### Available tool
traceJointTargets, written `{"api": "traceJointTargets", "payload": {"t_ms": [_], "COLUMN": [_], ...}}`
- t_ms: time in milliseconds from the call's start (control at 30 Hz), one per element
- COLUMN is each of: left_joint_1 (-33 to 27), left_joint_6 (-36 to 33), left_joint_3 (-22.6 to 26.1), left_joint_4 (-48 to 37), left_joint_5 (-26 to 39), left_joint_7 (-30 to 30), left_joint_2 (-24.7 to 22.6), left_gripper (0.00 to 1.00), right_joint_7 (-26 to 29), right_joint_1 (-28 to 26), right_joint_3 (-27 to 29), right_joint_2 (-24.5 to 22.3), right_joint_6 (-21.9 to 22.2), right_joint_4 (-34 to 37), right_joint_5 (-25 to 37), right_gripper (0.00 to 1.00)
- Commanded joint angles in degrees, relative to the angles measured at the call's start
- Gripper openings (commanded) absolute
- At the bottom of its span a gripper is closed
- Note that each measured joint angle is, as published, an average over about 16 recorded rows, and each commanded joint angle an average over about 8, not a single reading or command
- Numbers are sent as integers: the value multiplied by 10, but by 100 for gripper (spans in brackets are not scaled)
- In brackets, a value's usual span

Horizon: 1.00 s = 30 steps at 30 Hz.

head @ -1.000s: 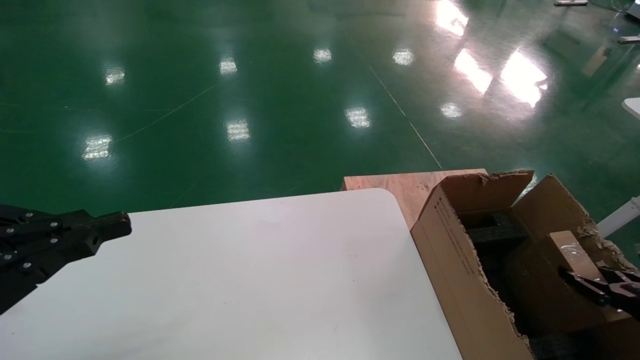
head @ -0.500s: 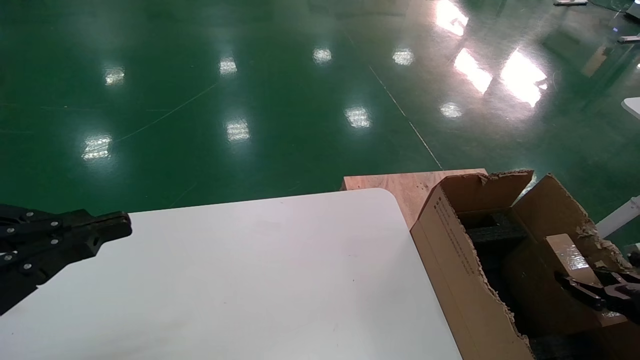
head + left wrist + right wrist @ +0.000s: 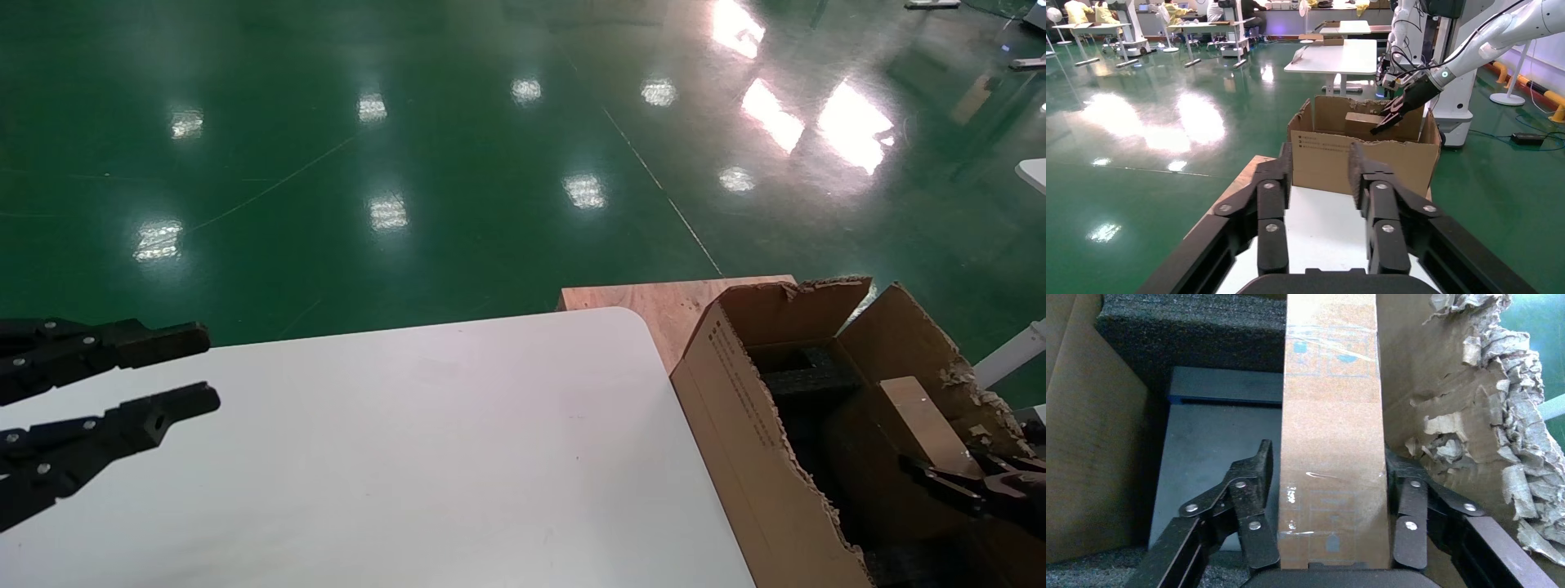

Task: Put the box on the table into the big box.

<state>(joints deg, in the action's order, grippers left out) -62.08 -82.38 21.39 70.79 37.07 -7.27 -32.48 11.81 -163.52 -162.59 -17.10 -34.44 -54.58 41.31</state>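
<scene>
At the left, the left gripper (image 3: pixel 176 371) is held above the white table (image 3: pixel 425 457) with its fingers spread apart and nothing between them; it is judged idle; further right, past the rounded table corner, a plywood board (image 3: pixel 662 304) is seen behind the large torn carton (image 3: pixel 739 425), which stands just beside the table edge; inside the carton, black foam (image 3: pixel 805 377) lies at the far end; at the far right, the small taped box (image 3: pixel 1332 435) is held within the carton walls by the right gripper (image 3: pixel 1329 496), whose fingers are pressed against both long sides of it; the step in hand is judged to be the release; the box is best lowered until it is borne by the foam, kept clear of the ragged flap (image 3: pixel 1493 410) beside it, and only then let go, the fingers being opened fully before the arm is raised straight up.
</scene>
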Motion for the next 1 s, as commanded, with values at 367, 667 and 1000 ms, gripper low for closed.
{"api": "traceJointTargets", "payload": {"t_ms": [367,667,1000], "left_joint_1": [0,0,0], "left_joint_6": [0,0,0], "left_joint_3": [0,0,0], "left_joint_4": [0,0,0], "left_joint_5": [0,0,0], "left_joint_7": [0,0,0], "left_joint_2": [0,0,0], "left_gripper": [100,100,100], "right_joint_7": [0,-8,-56], "right_joint_1": [0,9,65], "right_joint_3": [2,18,149], "right_joint_2": [-1,3,5], "right_joint_6": [0,2,-14], "right_joint_4": [1,-13,-115], "right_joint_5": [-2,-1,10], "right_gripper": [100,100,100]}}
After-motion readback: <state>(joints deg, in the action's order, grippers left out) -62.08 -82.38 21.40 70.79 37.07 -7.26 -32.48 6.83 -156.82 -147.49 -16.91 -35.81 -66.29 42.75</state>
